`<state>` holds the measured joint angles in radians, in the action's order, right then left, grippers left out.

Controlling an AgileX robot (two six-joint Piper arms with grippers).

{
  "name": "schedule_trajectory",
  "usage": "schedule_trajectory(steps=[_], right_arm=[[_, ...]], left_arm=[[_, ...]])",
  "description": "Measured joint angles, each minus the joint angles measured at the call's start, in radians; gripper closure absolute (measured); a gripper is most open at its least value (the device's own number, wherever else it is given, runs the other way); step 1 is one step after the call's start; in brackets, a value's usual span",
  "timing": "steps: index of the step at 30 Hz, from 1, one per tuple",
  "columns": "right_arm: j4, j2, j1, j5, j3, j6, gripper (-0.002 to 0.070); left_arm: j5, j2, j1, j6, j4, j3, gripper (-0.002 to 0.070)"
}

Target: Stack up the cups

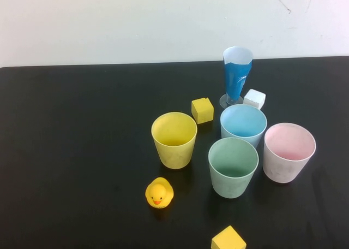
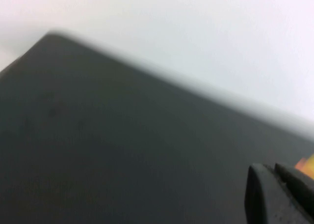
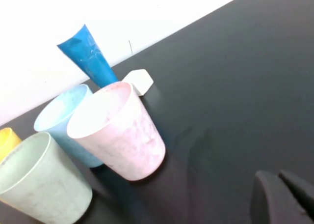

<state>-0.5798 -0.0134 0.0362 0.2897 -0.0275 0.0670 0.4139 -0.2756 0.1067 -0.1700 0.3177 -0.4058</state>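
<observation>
Four cups stand upright and apart on the black table (image 1: pixel 71 150): yellow (image 1: pixel 174 139), light blue (image 1: pixel 243 123), mint green (image 1: pixel 233 166) and pale pink (image 1: pixel 288 152). Neither gripper shows in the high view. My right gripper (image 3: pixel 272 175) is shut and empty, low over bare table beside the pink cup (image 3: pixel 120 133). Its view also shows the blue cup (image 3: pixel 64 118), the green cup (image 3: pixel 39 184) and a sliver of the yellow cup (image 3: pixel 7 138). My left gripper (image 2: pixel 267 167) is shut and empty over bare table, with no cup in its view.
A tall blue-and-white cone glass (image 1: pixel 236 74) stands behind the blue cup, with a white cube (image 1: pixel 254 99) beside it. A yellow cube (image 1: pixel 202 110) lies behind the yellow cup and another (image 1: pixel 228 239) at the front edge. A rubber duck (image 1: pixel 159 193) sits front-left of the cups.
</observation>
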Motion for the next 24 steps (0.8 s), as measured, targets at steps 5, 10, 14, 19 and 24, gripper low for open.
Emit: schedule_trajectory(steps=[5, 10, 14, 19, 24], right_arm=[[0.000, 0.000, 0.000, 0.000, 0.000, 0.004, 0.0666], [0.000, 0.000, 0.000, 0.000, 0.000, 0.004, 0.0666], [0.000, 0.000, 0.000, 0.002, 0.000, 0.004, 0.0666], [0.000, 0.000, 0.000, 0.001, 0.000, 0.004, 0.0666], [0.000, 0.000, 0.000, 0.004, 0.000, 0.004, 0.0666]], left_arm=[[0.283, -0.321, 0.000, 0.231, -0.077, -0.322, 0.0677], [0.461, -0.603, -0.016, 0.330, -0.081, -0.615, 0.0677], [0.547, -0.785, -0.115, 0.405, -0.074, -0.776, 0.0677], [0.592, -0.994, -0.315, 0.431, -0.111, -0.900, 0.0631], [0.619, -1.201, -0.439, 0.415, -0.157, -1.034, 0.0376]])
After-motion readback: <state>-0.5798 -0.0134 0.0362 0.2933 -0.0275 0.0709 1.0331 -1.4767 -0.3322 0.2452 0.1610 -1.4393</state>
